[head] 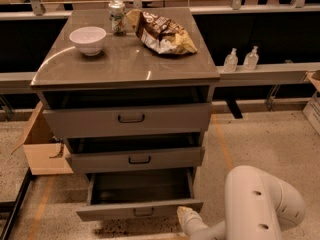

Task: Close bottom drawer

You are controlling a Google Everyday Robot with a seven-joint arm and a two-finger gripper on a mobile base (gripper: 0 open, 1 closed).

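Note:
The bottom drawer (pixel 140 210) is the lowest of three grey wood-grain drawers in the cabinet (pixel 125 64). It stands pulled far out, its dark inside empty, with a small black bar handle on its narrow front. My gripper (pixel 184 216) is low at the frame's bottom, right by the drawer front's right end. My white arm (pixel 260 206) bulks to its right.
The middle drawer (pixel 135 159) and top drawer (pixel 127 119) stand slightly out. On the cabinet top are a white bowl (pixel 88 38), a can (pixel 117 18) and a chip bag (pixel 160 33). A cardboard box (pixel 42 144) stands left. Two bottles (pixel 240 59) sit on a ledge at right.

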